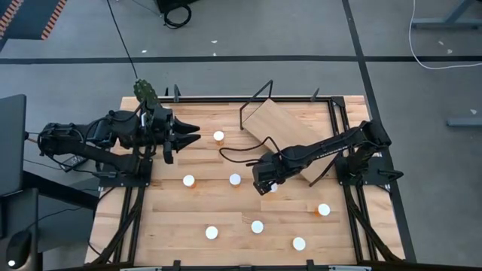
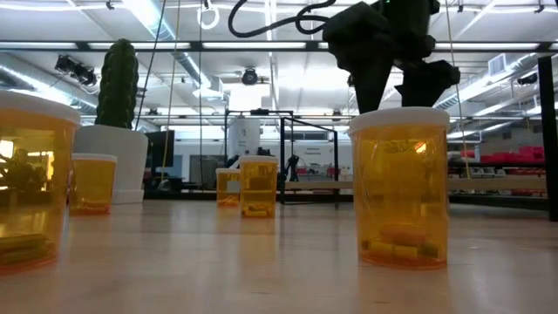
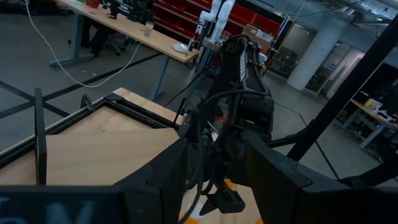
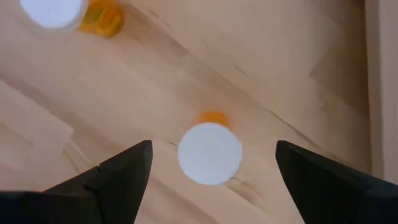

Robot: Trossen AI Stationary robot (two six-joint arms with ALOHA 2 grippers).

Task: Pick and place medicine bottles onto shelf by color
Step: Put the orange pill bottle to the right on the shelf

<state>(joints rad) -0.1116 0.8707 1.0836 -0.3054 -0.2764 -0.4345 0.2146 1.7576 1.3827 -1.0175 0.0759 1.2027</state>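
The right gripper [image 4: 211, 168] hangs spread wide above a white-capped medicine bottle [image 4: 210, 152] at the table's centre, just near the shelf [image 1: 280, 124]. Judged step: reaching; next, lower and close.

The grey concrete floor [image 1: 248, 34], crossed by dark tape lines, surrounds the light-wood slatted worktop [image 1: 173, 218]. Beyond the worktop, ceiling strip lights [image 2: 166, 22] glow above red storage racks [image 2: 506, 159].
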